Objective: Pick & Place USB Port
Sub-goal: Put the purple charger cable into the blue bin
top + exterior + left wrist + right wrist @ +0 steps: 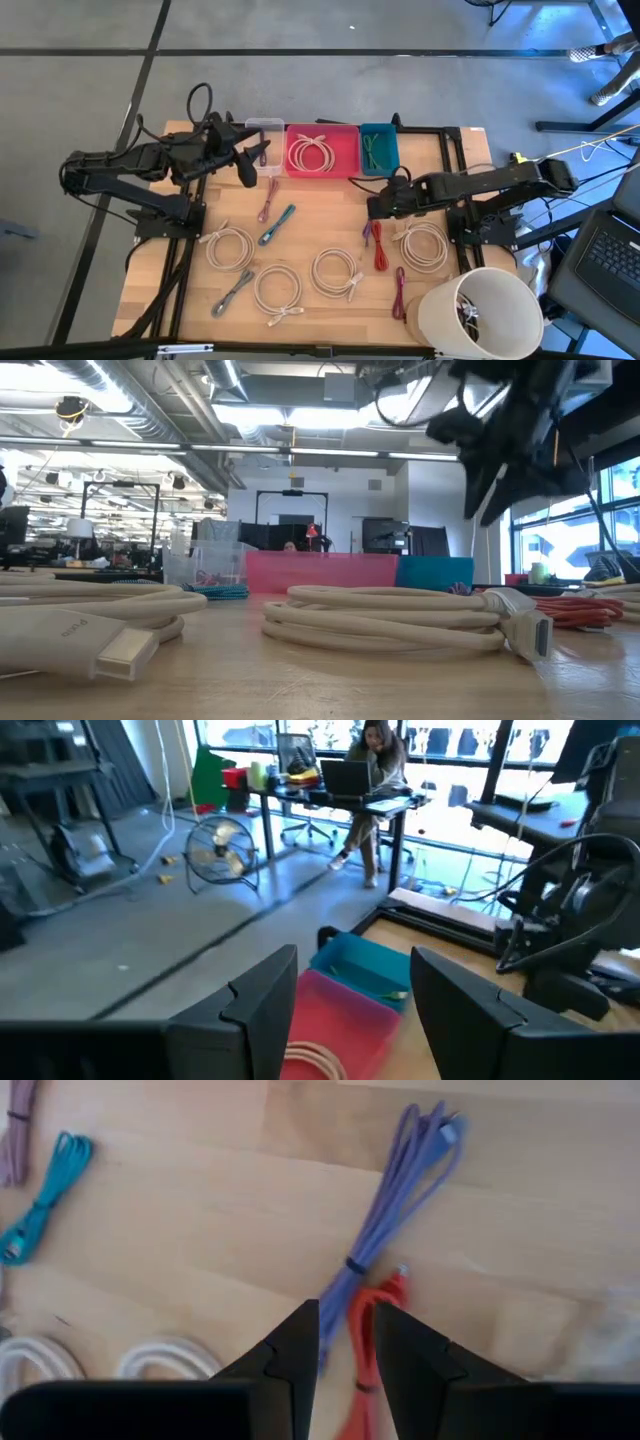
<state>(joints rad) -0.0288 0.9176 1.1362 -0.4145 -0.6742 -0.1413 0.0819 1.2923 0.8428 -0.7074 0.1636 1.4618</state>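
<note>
Red and purple bundled cables sit directly below your right gripper (345, 1342), whose fingers stand a narrow gap apart with nothing between them. The red cable (368, 1342) lies right under that gap, touching the purple cable (388, 1198) alongside it; both run lengthwise away from the jaws, so the fingers straddle the red one across its width. Your right arm is clearly the nearer one. Your left gripper (340, 1010) hangs well away by the pink bin (335, 1005), fingers apart and empty. I'd judge a straight descent is next; watch you don't catch both cables.
</note>
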